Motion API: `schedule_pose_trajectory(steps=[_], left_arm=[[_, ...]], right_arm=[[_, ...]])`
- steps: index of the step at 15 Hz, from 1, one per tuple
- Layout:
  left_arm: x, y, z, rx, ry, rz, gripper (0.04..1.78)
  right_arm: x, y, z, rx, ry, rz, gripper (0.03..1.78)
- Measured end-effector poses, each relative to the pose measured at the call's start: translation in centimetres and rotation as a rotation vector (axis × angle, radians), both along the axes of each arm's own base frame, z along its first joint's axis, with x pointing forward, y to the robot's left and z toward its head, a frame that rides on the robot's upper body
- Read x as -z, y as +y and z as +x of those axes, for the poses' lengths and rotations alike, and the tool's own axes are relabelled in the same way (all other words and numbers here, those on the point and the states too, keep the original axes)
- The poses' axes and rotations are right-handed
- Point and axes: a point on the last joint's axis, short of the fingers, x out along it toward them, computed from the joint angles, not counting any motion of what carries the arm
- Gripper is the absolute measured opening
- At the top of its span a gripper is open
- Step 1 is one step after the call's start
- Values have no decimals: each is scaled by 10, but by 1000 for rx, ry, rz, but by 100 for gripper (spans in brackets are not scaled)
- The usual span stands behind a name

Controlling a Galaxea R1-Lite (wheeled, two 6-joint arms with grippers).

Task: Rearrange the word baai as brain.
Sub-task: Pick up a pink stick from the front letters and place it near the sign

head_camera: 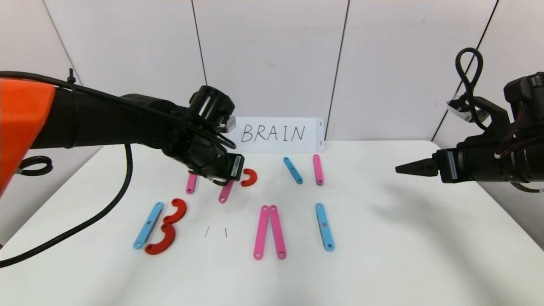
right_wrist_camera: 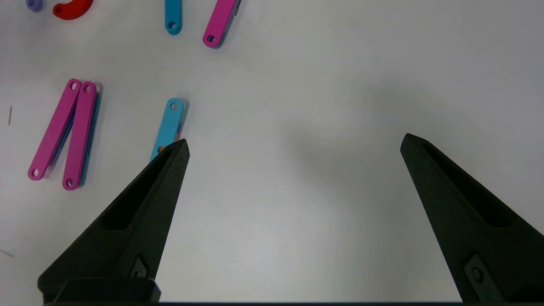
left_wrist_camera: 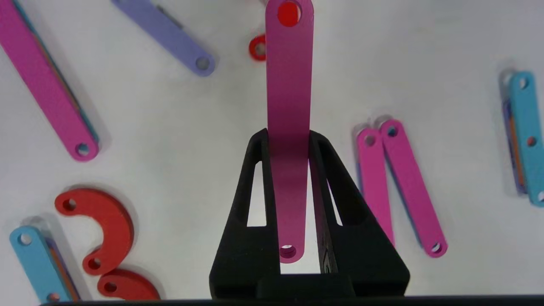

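Clenched on a pink strip [left_wrist_camera: 289, 127], my left claw [left_wrist_camera: 289, 140] hangs above the bench [head_camera: 382, 238] in front of the written word [head_camera: 238, 229], while my right claw [right_wrist_camera: 293, 144] idles released.

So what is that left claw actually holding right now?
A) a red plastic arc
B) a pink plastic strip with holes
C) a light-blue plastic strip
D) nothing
B: in the left wrist view the left gripper is shut on a flat pink plastic strip with holes, which sticks out past its black fingers.
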Motion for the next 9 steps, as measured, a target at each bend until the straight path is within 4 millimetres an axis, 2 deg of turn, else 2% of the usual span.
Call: schedule_pose_trajectory(steps=[5,9], left_arm=[[5,-40,27,16,-70,-12,28],[28,-69,43,-13,-91,-17,28]], right_arm=[[-1,-3,0,11,-7,1,174],[-1,-3,0,11,-8,1,174]])
